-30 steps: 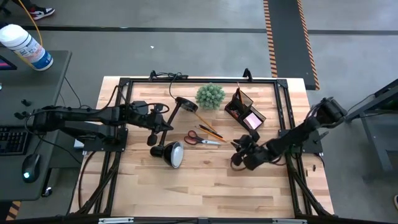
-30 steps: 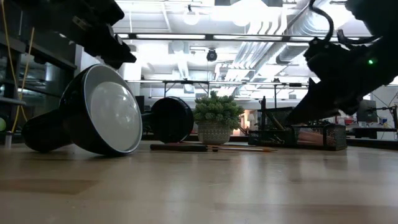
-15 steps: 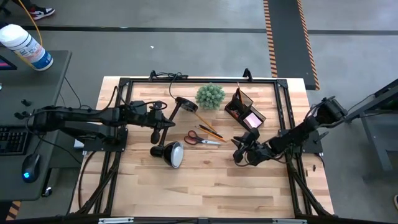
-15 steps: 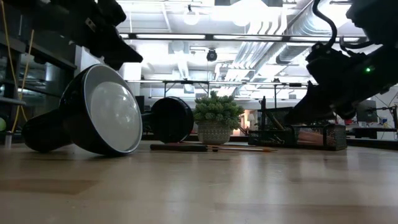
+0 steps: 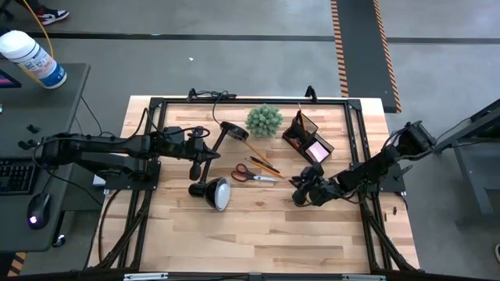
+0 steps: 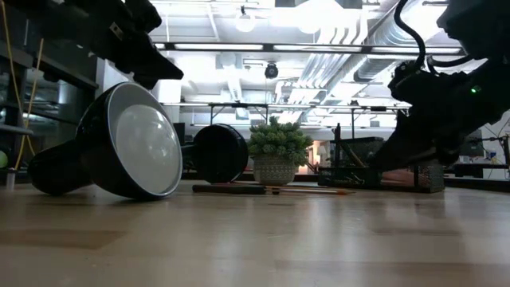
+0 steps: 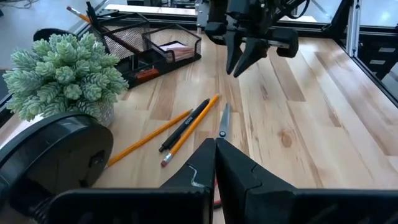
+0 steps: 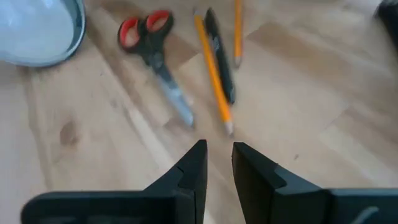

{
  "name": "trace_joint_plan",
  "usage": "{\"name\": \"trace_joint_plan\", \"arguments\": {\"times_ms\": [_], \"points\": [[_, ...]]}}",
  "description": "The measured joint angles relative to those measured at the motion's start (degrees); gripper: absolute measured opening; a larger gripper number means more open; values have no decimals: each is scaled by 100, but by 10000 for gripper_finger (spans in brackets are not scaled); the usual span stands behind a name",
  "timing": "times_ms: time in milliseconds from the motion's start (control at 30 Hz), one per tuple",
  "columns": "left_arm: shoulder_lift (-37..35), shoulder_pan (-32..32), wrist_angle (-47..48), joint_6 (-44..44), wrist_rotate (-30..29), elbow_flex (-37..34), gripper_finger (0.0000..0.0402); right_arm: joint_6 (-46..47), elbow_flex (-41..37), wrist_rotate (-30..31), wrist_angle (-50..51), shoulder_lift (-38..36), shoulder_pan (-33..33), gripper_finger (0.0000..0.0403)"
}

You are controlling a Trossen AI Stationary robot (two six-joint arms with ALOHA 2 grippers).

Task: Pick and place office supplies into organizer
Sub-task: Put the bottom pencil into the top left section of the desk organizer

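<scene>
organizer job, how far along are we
Done: the pink sticky-note pad and one pencil sit in the organizer. In hand: nothing; the right gripper hovers empty, slightly open, near the scissors. Left: scissors, two orange pencils and a dark pen. The left gripper waits shut by the lamp.

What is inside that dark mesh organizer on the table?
The organizer holds a pink sticky-note pad in one compartment and an orange pencil standing in another. Something red-orange shows lower down.
</scene>
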State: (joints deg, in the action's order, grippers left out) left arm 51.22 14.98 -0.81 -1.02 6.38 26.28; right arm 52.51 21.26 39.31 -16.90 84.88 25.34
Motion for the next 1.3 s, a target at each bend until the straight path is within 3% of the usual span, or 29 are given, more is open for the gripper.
{"name": "trace_joint_plan", "arguments": {"times_ms": [567, 1300], "points": [[0, 0, 26, -17, -1, 0, 1, -253, 0, -2, 74, 258, 0, 67], [4, 0, 38, -97, -1, 2, 1, -1418, 2, 252, -522, 420, -189, 67]]}}
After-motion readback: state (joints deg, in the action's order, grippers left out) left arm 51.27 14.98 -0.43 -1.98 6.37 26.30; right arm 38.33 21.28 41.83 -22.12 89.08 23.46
